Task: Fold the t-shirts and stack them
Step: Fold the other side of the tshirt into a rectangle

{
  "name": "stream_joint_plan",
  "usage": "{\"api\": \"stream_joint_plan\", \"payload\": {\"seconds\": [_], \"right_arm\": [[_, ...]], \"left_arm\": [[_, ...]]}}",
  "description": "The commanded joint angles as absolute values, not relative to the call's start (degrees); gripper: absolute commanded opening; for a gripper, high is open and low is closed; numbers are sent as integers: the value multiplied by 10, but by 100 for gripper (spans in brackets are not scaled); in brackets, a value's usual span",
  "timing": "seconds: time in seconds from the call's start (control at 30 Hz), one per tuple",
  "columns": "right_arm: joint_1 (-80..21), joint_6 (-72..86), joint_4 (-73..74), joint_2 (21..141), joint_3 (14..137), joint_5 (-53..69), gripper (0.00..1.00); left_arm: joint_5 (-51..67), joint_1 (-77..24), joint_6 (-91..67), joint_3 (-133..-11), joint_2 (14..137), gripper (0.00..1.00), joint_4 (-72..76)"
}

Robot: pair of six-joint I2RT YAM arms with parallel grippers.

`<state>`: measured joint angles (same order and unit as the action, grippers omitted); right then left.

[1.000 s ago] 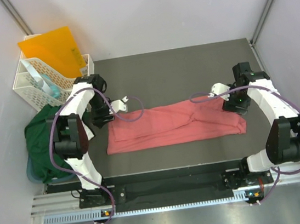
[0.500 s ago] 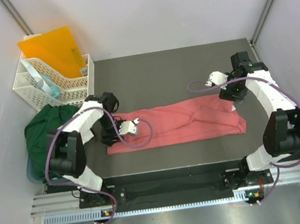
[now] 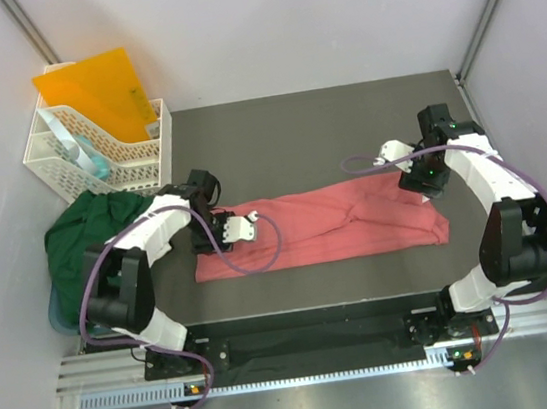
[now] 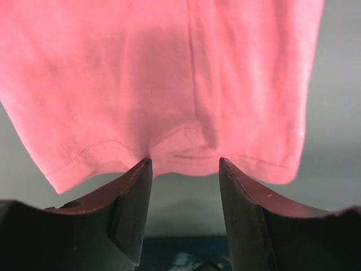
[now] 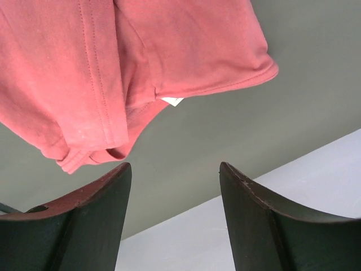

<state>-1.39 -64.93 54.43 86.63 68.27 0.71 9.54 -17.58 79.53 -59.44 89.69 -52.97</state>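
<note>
**On the dark table: both arms at the ends of the pink shirt**

On the table (image 3: 294,126) you see the salmon-pink t-shirt (image 3: 322,226) lying as a long, loosely folded band from left to right. The dark green t-shirt (image 3: 82,245) is in a heap at the left edge of the table, just in front of the white basket (image 3: 95,152) with the orange folder (image 3: 92,87).

Your left arm bends from its base inward to the left end of the pink shirt. The left gripper (image 3: 241,227) points along the cloth to the right. In the left wrist view its fingers (image 4: 132,197) stand apart with nothing between them, and their tips are at the stitched hem. You cannot tell if they touch it.

Your right arm makes a curve along the right side, with the wrist above the right end of the shirt. The right gripper (image 3: 388,154) is at the far edge of the cloth. Its fingers (image 5: 96,214) are also spread and empty, over bare table, a little apart from the collar end.

The small white neck label (image 5: 172,101) shows there, but no writing can be read on it.
</note>
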Motion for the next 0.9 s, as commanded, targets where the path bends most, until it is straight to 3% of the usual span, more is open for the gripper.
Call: {"api": "stream_joint_plan", "payload": {"seconds": [0.0,0.87], "right_arm": [[-21,-643,527,845,679,17,63],[-20,-636,519,873,704,13,61]], "left_arm": [[101,-182,782,-593,913,55,-499],[120,-192,795,-598,933,50,-557]]}}
